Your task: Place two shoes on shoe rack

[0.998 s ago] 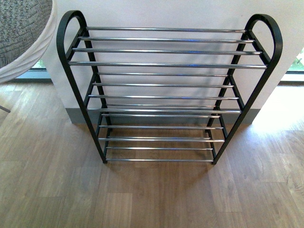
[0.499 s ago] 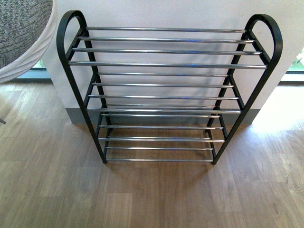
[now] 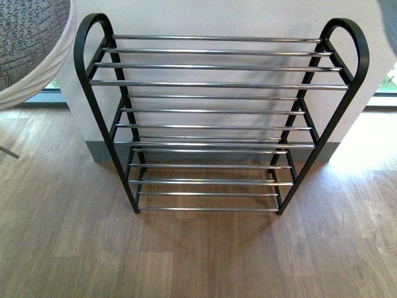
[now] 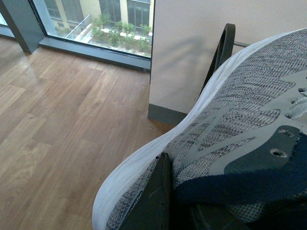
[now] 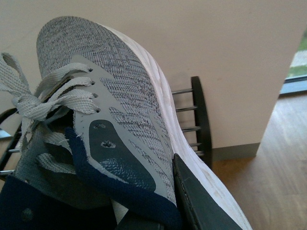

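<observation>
The shoe rack (image 3: 217, 84) stands against a white wall, its chrome rods bare on every tier. A grey knit sneaker (image 4: 240, 110) with a white sole fills the left wrist view, and my left gripper (image 4: 192, 191) is shut on its collar, one dark finger (image 4: 153, 201) pressed to the outside. That shoe shows at the front view's upper left (image 3: 31, 37), left of the rack. A second grey sneaker (image 5: 120, 96) with pale laces is held the same way by my right gripper (image 5: 158, 211), shut on its collar. The rack's black side frame (image 5: 199, 115) lies just beyond that shoe's sole.
Wood floor (image 3: 198, 261) spreads in front of the rack. A floor-level window (image 4: 96, 24) lies left of the white wall (image 4: 192, 48). A grey blur (image 3: 389, 12) sits in the front view's upper right corner. The rack's arched frame (image 4: 223, 48) rises behind the left shoe.
The sneaker at the front view's upper left has stayed in place. A grey blur has entered the upper right corner. The rack has not moved.
</observation>
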`<state>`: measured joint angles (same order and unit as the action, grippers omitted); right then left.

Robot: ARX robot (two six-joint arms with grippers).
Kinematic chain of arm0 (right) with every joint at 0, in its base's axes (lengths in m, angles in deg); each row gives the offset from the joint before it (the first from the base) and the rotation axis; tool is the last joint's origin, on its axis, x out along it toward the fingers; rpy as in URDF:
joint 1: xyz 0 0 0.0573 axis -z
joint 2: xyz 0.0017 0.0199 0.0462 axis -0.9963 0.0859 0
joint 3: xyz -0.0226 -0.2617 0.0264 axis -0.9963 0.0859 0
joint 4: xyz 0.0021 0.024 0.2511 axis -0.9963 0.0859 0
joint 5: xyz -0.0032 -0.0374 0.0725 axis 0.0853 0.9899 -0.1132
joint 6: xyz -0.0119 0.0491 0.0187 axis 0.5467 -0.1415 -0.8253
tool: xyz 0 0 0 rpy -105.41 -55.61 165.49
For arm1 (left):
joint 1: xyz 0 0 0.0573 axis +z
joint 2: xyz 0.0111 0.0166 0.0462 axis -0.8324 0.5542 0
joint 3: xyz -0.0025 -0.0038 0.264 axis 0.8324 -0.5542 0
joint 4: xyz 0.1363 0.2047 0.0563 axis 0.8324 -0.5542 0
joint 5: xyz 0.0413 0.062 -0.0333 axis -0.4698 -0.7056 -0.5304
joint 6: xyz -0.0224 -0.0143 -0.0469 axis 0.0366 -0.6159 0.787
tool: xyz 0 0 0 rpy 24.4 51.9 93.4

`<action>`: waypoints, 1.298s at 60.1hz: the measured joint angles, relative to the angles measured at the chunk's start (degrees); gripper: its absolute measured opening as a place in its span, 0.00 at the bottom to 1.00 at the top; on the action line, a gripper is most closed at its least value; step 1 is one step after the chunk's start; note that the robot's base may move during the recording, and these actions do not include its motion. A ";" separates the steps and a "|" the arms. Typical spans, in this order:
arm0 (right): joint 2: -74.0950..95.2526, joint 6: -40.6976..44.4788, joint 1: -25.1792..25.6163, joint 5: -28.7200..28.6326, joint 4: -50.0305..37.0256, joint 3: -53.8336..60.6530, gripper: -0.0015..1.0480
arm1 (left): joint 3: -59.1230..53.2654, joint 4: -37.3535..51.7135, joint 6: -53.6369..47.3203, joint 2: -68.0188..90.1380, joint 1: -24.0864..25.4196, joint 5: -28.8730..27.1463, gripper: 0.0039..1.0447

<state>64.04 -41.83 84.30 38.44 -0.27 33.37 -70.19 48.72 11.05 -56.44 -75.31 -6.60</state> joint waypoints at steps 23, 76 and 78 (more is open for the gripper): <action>27.63 -11.19 -6.03 15.10 11.13 -20.74 0.01 | 0.00 0.00 0.00 0.00 0.00 -0.07 0.01; 46.03 -14.82 -5.49 23.69 19.76 -39.04 0.01 | 0.00 0.00 0.00 0.00 0.00 -0.07 0.01; 45.77 -14.36 -5.51 23.78 19.61 -38.47 0.01 | 0.00 0.00 0.00 0.00 0.00 -0.04 0.01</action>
<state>109.81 -56.19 78.79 62.22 19.34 -5.10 -70.19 48.72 11.05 -56.44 -75.31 -6.64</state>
